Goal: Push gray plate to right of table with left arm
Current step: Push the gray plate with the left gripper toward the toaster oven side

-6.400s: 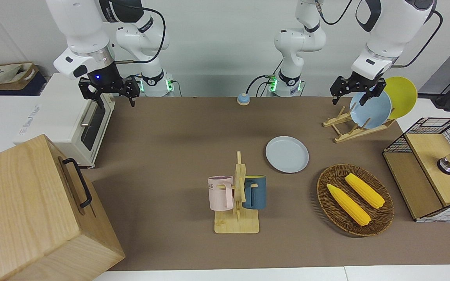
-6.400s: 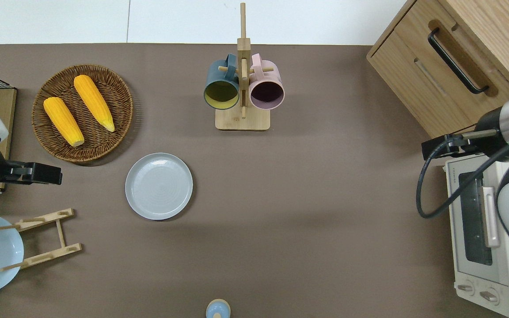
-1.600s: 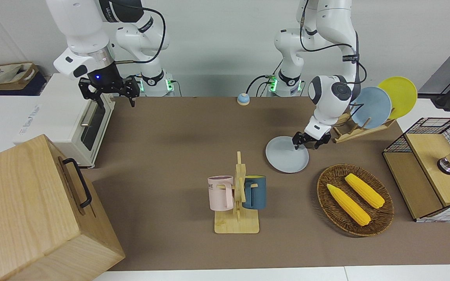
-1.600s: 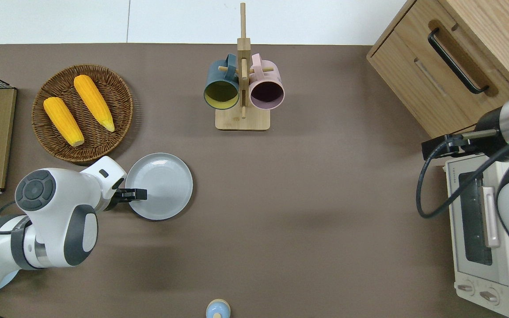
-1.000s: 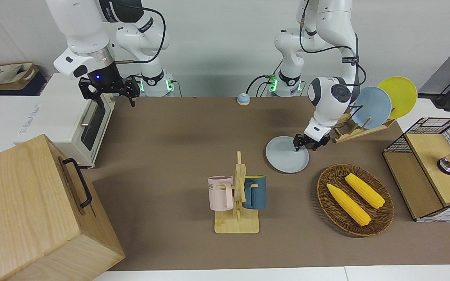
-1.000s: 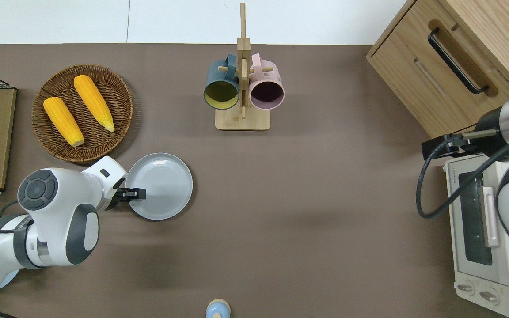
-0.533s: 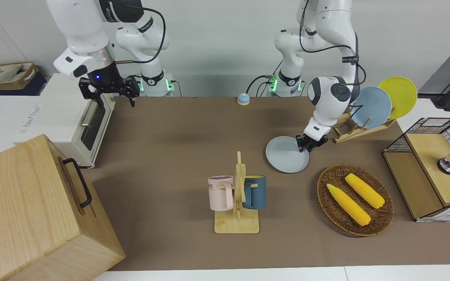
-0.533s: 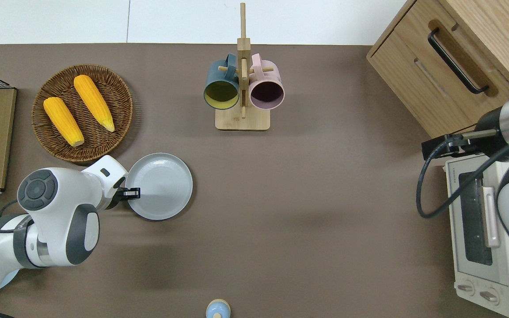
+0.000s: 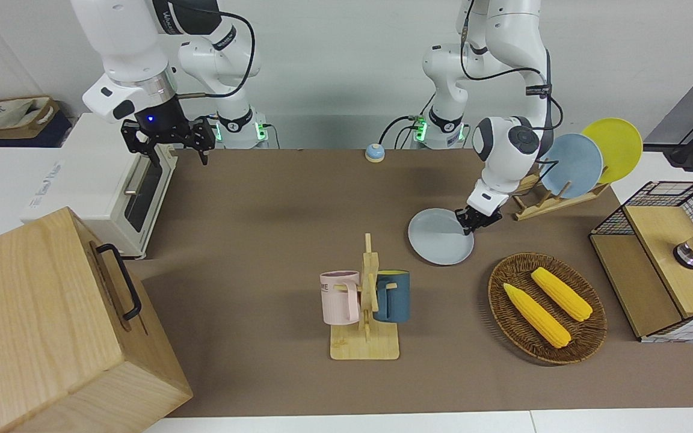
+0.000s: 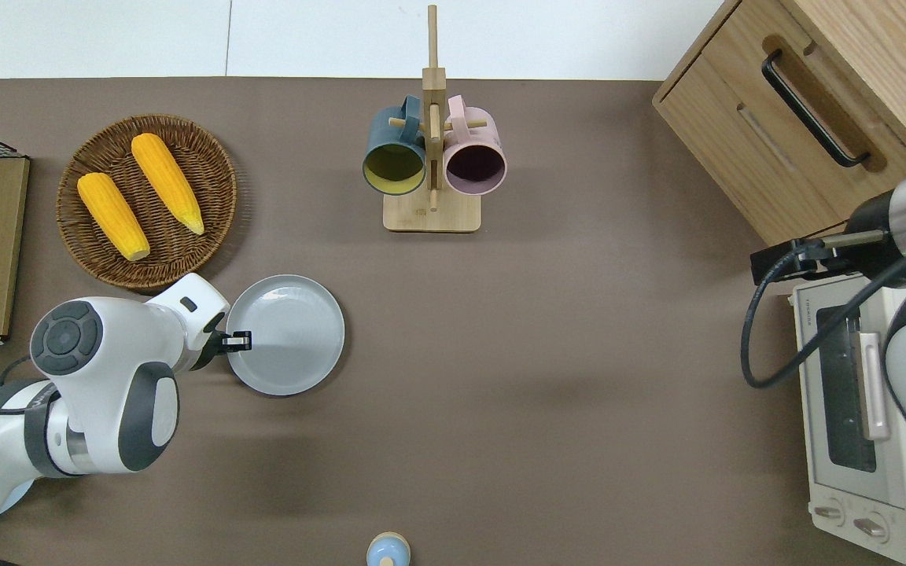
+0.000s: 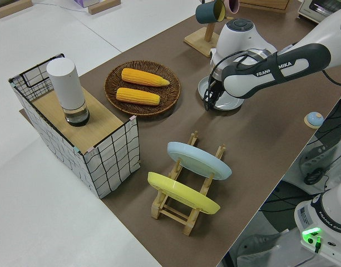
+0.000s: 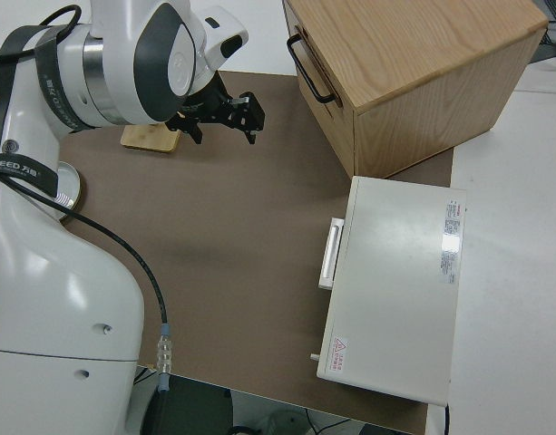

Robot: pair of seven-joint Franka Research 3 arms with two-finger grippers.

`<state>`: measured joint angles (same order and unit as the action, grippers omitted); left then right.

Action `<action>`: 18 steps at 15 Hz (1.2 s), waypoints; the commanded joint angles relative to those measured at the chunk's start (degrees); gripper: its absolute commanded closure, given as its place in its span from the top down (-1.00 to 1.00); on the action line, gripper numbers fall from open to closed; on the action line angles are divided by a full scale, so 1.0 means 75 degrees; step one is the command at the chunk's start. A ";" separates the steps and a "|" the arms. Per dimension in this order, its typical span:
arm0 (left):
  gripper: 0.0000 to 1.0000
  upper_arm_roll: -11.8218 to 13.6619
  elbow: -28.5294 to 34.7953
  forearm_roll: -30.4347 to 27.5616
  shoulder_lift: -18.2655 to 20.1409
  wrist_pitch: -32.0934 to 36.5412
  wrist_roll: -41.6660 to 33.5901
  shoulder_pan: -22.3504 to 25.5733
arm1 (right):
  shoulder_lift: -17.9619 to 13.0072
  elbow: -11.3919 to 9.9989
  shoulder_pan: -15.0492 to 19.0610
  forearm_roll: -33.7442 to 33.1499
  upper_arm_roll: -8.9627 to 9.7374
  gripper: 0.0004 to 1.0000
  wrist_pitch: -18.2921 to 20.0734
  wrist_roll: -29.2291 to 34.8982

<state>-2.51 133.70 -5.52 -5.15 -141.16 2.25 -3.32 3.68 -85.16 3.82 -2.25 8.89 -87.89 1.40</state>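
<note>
Your left arm (image 10: 99, 377) is reaching low, its gripper (image 10: 237, 340) is pointing down with fingers pressed together, your right arm is sitting parked.

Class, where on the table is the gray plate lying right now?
The gray plate lies flat toward the left arm's end of the table, nearer to the robots than the corn basket, with the left tool at its rim.

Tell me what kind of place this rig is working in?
Likely a lab bench staged as a kitchen: a toaster oven, a mug rack and a plate rack share the table with two arms.
</note>
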 commanded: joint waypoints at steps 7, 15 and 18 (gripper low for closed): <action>-1.00 0.0089 0.0127 0.0068 -0.0087 -0.0128 0.0496 -0.0611 | -0.0046 0.0010 0.0006 0.0053 -0.0002 0.97 0.0081 0.0024; -1.00 0.0077 0.0127 0.0057 -0.0203 -0.0233 0.1609 -0.1524 | -0.0046 0.0010 0.0006 0.0053 -0.0002 0.97 0.0081 0.0024; -1.00 0.0077 0.0115 0.0045 -0.0321 -0.0479 0.2288 -0.2016 | -0.0046 0.0010 0.0006 0.0053 -0.0002 0.97 0.0081 0.0024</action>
<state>-2.35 133.74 -5.51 -5.35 -141.99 14.08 -14.03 3.68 -85.16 3.82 -2.25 8.89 -87.89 1.40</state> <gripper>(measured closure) 0.982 0.013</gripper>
